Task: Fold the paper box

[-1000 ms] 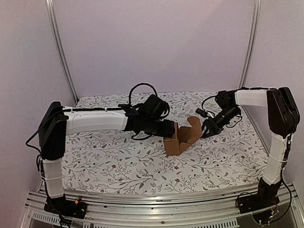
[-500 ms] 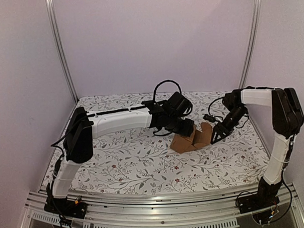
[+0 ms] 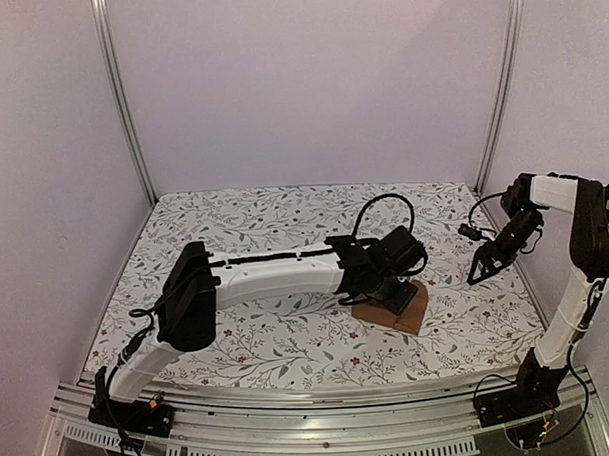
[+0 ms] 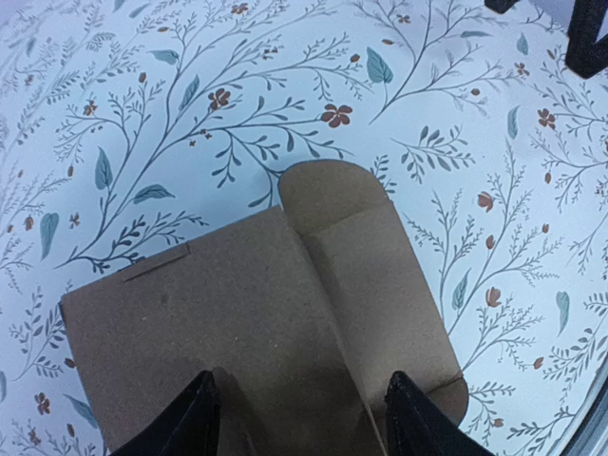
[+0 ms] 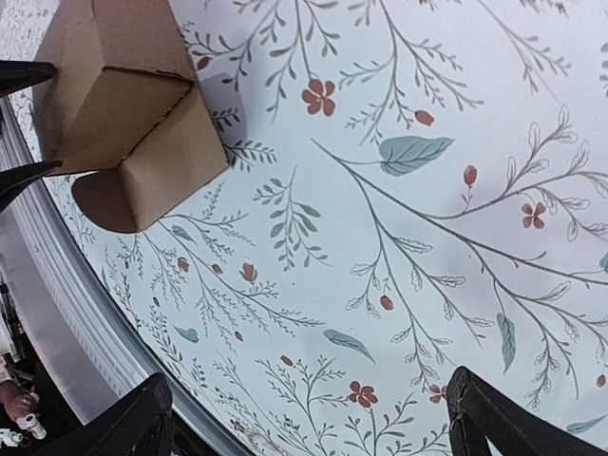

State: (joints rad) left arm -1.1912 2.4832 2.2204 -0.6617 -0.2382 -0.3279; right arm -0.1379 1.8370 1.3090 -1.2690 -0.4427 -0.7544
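Observation:
The paper box point(image 3: 406, 315), plain brown cardboard and partly folded, lies low on the flowered cloth right of centre. In the left wrist view its broad face point(image 4: 228, 313) fills the lower half, with a rounded flap point(image 4: 332, 195) pointing away. My left gripper point(image 3: 395, 295) is open right above it, its fingertips point(image 4: 201, 418) spread over the cardboard. My right gripper point(image 3: 480, 272) is open and empty, off to the right of the box and apart from it. In the right wrist view the box point(image 5: 114, 104) sits at upper left, and my right gripper point(image 5: 313, 423) hangs over bare cloth.
The table's right edge and metal rail point(image 5: 66, 313) run close by the right gripper. The enclosure's right post point(image 3: 500, 91) stands behind the right arm. The left arm point(image 3: 276, 274) stretches across the middle of the cloth.
The left arm has swung right and come down over the box, which now lies lower and flatter. The right gripper has pulled away from the box toward the right edge.

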